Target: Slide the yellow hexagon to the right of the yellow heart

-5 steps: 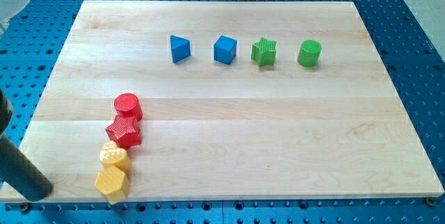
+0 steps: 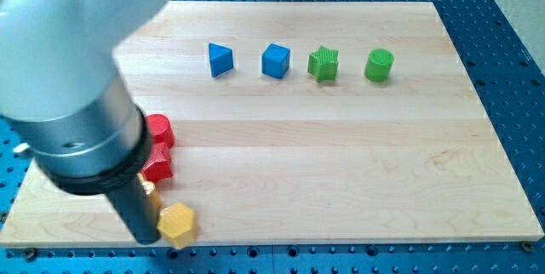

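The yellow hexagon (image 2: pixel 177 223) lies near the board's bottom edge at the view's lower left. My tip (image 2: pixel 146 238) stands right against its left side. The yellow heart (image 2: pixel 150 188) is almost wholly hidden behind the rod; only a sliver shows just above and to the left of the hexagon. The arm's large grey body (image 2: pixel 68 70) covers the view's upper left.
A red star (image 2: pixel 158 166) and a red cylinder (image 2: pixel 160 129) sit just above the heart, partly hidden by the arm. Along the top stand a blue triangular block (image 2: pixel 220 59), a blue cube (image 2: pixel 275 60), a green star (image 2: pixel 323 64) and a green cylinder (image 2: pixel 379 65). The wooden board (image 2: pixel 358 180) lies on a blue perforated table.
The arm has swung in from the lower left and now covers the upper left of the view. The yellow hexagon has slid to the right, out from under the heart. The heart is now mostly hidden.
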`<state>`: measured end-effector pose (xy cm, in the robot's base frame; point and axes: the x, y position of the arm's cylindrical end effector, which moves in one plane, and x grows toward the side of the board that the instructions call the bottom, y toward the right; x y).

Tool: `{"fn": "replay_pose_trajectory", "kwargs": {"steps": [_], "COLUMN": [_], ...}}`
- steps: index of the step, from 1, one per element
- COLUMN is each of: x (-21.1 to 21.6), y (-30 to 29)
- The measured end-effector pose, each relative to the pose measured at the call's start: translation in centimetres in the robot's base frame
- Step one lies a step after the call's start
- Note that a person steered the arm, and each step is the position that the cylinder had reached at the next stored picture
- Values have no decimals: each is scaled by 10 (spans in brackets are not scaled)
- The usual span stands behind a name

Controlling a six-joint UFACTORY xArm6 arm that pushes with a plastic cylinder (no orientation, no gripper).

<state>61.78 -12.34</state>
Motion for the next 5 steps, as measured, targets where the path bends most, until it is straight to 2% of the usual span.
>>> {"fn": "replay_pose_trajectory", "kwargs": {"steps": [2, 5], "x": [-2, -69], "y": [41, 145]}}
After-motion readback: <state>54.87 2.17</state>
